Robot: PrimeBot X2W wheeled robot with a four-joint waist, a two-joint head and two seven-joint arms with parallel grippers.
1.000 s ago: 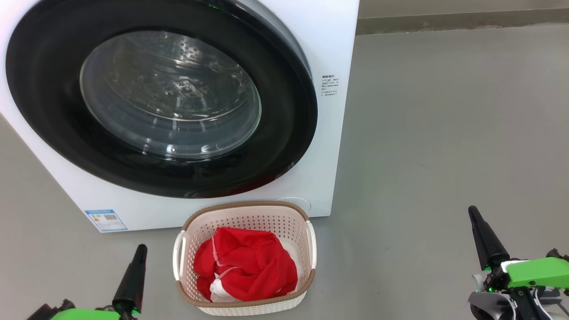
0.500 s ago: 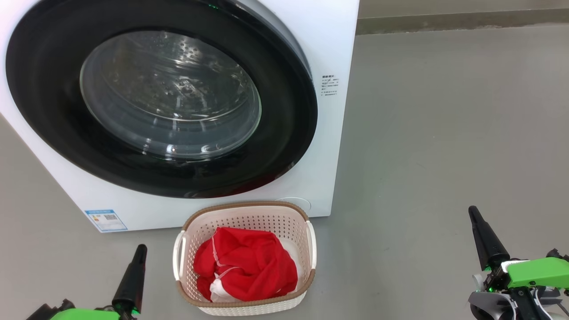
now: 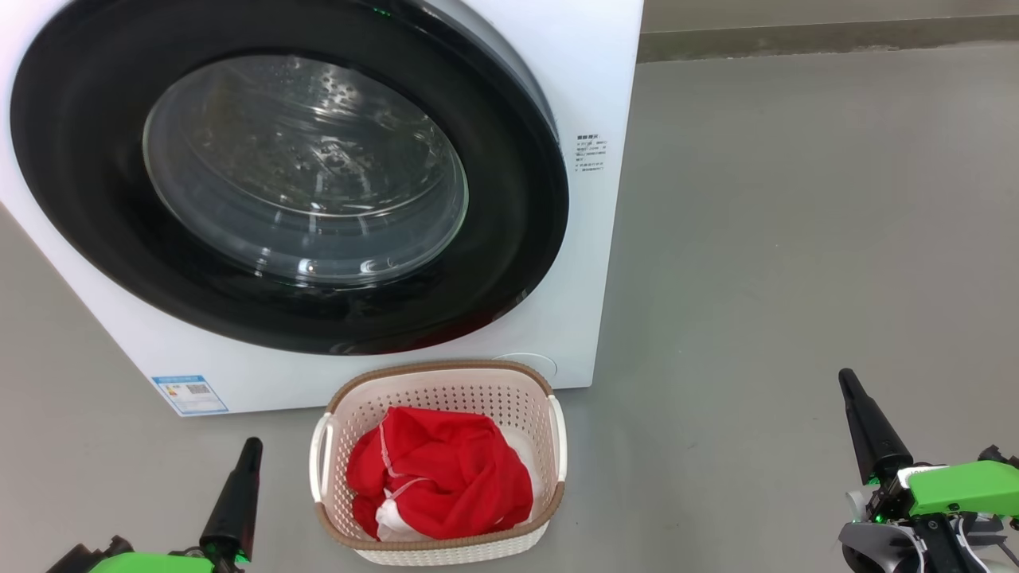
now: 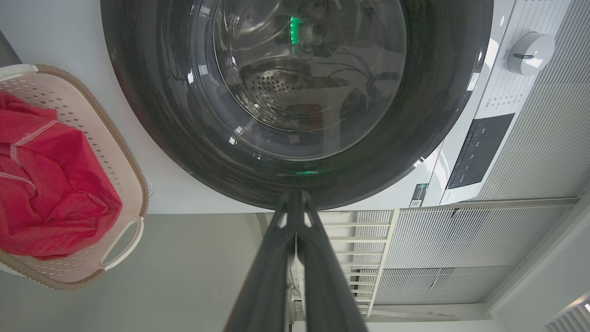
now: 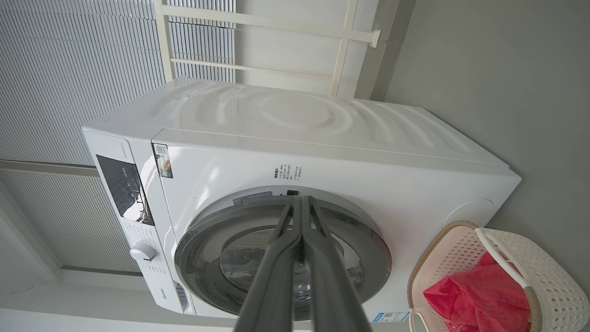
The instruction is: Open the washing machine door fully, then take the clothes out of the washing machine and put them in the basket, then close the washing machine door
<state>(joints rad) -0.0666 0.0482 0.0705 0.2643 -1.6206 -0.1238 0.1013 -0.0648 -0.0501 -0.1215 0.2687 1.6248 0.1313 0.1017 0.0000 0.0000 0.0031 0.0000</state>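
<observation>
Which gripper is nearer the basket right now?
The left gripper: its shut tip lies close beside the basket, while the right gripper stands far off on the other side.

surface: grey floor (image 3: pixel 796 239) | standing on it: washing machine (image 3: pixel 605 79); basket (image 3: pixel 446 551) close in front

Print on the washing machine (image 3: pixel 593 239) is unreadably small.

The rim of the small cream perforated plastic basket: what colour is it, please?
The rim is woven-look brown, best seen in the head view.
</observation>
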